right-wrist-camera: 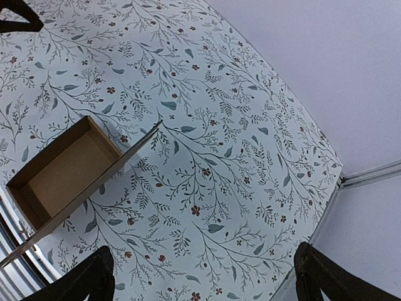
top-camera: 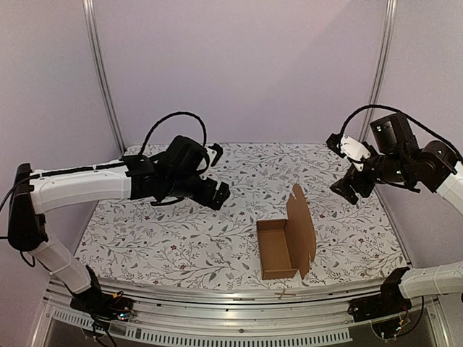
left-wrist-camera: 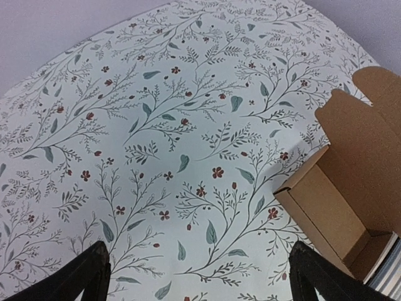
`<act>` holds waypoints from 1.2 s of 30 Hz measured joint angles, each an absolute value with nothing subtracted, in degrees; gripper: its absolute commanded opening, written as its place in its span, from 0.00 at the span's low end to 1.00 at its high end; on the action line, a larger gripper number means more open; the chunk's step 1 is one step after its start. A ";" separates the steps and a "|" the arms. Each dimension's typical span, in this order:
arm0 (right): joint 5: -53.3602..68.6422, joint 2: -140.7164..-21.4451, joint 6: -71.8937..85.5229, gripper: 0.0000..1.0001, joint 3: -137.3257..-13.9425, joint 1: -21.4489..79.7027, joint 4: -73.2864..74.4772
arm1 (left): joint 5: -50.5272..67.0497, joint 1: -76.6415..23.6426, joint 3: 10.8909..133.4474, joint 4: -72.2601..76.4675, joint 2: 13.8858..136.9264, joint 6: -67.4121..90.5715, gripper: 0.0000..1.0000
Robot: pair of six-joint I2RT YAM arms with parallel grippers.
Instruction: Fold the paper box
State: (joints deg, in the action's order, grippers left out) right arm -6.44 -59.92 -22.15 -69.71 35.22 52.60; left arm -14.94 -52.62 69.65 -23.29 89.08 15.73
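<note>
Floral surface (top-camera: 166, 231) bearing box (top-camera: 275, 246) lower right of centre, lid (top-camera: 301, 217) upright; left pincer (top-camera: 217, 173) and right pincer (top-camera: 338, 166) spread wide, empty, well clear; apt to skid if lid pushed unbraced.

On the bench (top-camera: 166, 231), right of centre and close to the near edge: paper box (top-camera: 278, 249), open side up, lid flap upright along its right side. Left of the box and farther back, above the bench: left tool (left-wrist-camera: 197, 251), well apart. Right of the box and farther back: right tool (right-wrist-camera: 203, 251), likewise raised and apart.
</note>
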 measured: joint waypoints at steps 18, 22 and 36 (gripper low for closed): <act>3.92 -78.13 -15.81 0.89 -85.21 35.18 62.06 | -44.49 -54.50 63.29 -34.54 88.68 33.50 0.99; 10.44 -86.19 -12.82 0.85 -87.37 35.24 65.49 | -35.64 -49.63 58.17 -33.63 87.53 34.28 0.96; 15.53 -96.57 -10.59 0.12 -89.25 40.56 73.47 | -21.74 -46.00 51.90 -24.29 78.46 31.35 0.82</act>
